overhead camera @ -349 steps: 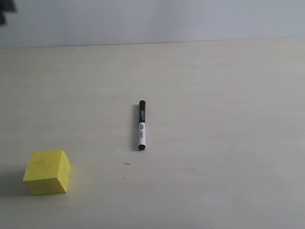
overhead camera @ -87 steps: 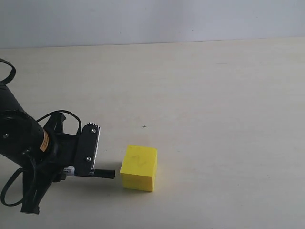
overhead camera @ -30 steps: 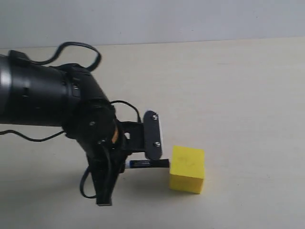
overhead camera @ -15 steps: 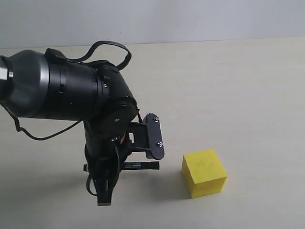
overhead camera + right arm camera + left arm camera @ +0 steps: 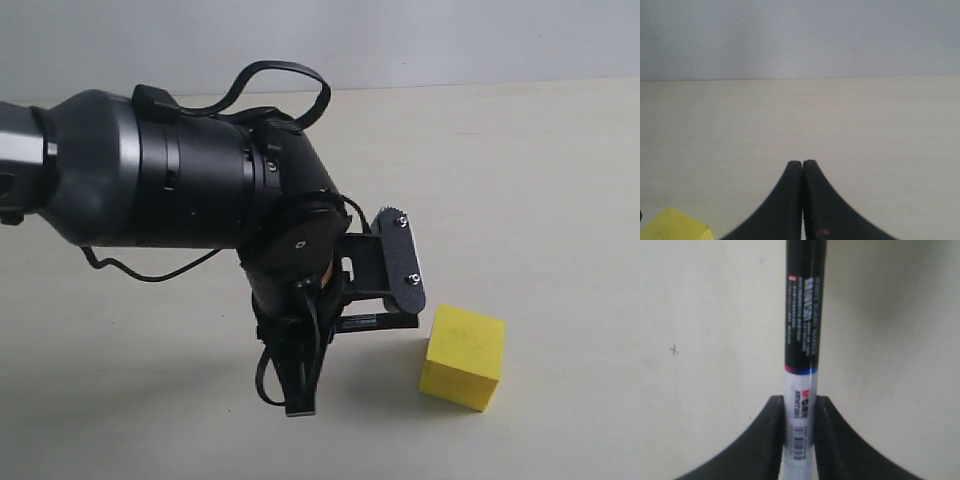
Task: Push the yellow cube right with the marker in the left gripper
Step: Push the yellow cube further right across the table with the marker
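The left gripper [image 5: 305, 325] is low over the table and shut on the marker [image 5: 377, 322], which lies level and points right. The marker's black end is at the left face of the yellow cube [image 5: 462, 357]; I cannot tell whether they touch. In the left wrist view the fingers [image 5: 774, 412] clamp the white labelled barrel of the marker [image 5: 802, 335], and its black half runs beyond them; the cube is out of that view. The right gripper [image 5: 802, 164] is shut with nothing in it and hovers over the table. A corner of the yellow cube [image 5: 674, 225] shows at the frame edge.
The bulky black left arm [image 5: 180, 180] with its looped cable [image 5: 285, 72] covers the left and middle of the pale table [image 5: 520, 180]. A grey wall [image 5: 400, 40] stands behind the table's far edge.
The left arm has swung further right with the marker. The yellow cube has slid right and turned a little compared with half a second ago.
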Controlling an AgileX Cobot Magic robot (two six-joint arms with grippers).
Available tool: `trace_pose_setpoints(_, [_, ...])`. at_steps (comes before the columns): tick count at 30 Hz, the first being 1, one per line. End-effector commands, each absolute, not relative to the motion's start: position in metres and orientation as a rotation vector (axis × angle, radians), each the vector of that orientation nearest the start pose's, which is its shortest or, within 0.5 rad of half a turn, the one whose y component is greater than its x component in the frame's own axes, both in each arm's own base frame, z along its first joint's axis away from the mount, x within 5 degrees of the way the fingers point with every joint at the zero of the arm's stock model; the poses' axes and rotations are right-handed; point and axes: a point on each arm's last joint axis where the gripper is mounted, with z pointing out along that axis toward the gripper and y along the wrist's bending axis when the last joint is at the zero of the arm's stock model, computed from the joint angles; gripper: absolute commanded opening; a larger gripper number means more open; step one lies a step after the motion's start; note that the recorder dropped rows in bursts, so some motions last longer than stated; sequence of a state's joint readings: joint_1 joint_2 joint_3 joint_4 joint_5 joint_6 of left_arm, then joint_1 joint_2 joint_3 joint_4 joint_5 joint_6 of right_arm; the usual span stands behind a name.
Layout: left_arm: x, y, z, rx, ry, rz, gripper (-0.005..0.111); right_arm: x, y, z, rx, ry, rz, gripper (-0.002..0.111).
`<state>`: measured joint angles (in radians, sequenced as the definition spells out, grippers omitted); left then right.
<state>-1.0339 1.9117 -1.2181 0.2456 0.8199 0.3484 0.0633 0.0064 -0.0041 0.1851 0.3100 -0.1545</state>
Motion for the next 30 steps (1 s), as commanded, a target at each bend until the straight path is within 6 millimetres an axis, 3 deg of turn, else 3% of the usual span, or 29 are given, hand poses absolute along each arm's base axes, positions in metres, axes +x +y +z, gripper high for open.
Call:
trace_pose_setpoints(1, [0.199,-0.295,0.162,2.074,2.194,0.281,0.000,0.054,0.008,0.186,-0.080,1.780,0.100,0.000])
trace_pose_setpoints(7, [0.197,-0.300,0.147,2.090,2.225,0.258,0.000,0.054,0.008,0.186,-0.080,1.780,0.100,0.000])
trace_pose_setpoints(10, [0.192,-0.317,0.140,2.122,2.168,0.235,0.000,0.054,0.008,0.186,-0.080,1.780,0.100,0.000])
trace_pose_setpoints(15, [0.189,-0.350,0.149,2.134,2.086,0.216,0.000,0.054,0.008,0.186,-0.080,1.780,0.100,0.000])
trace_pose_setpoints(24, [0.197,-0.326,0.146,2.127,2.301,0.346,0.000,0.054,0.008,0.186,-0.081,1.784,0.101,0.000])
trace_pose_setpoints(30, [0.185,-0.340,0.144,2.102,2.266,0.208,0.000,0.054,0.008,0.186,-0.081,1.784,0.101,0.000])
